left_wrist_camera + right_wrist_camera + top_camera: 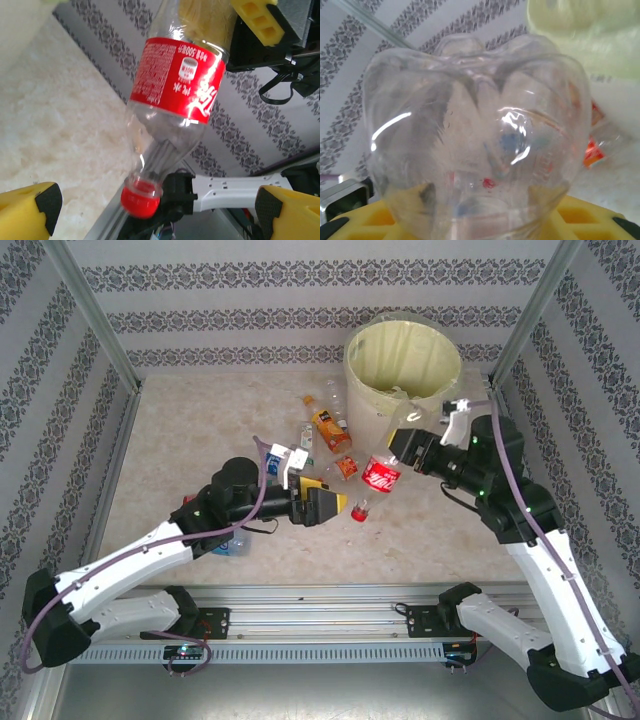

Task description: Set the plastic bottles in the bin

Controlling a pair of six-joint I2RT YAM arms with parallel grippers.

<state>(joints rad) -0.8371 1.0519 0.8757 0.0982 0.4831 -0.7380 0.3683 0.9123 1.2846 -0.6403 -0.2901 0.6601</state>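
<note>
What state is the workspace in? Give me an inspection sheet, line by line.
Surface: pale mottled table, no spills seen.
Job's things: bin upright at rear right; red-label bottle in the air, cap down; loose bottles lying left of the bin.
Clutter: nothing seen.
Hands: left hand open, beside the bottle's cap; right hand gripping the red-label bottle's base.
Cables: purple cable along each arm.
Surroundings: patterned walls, metal frame posts.
</note>
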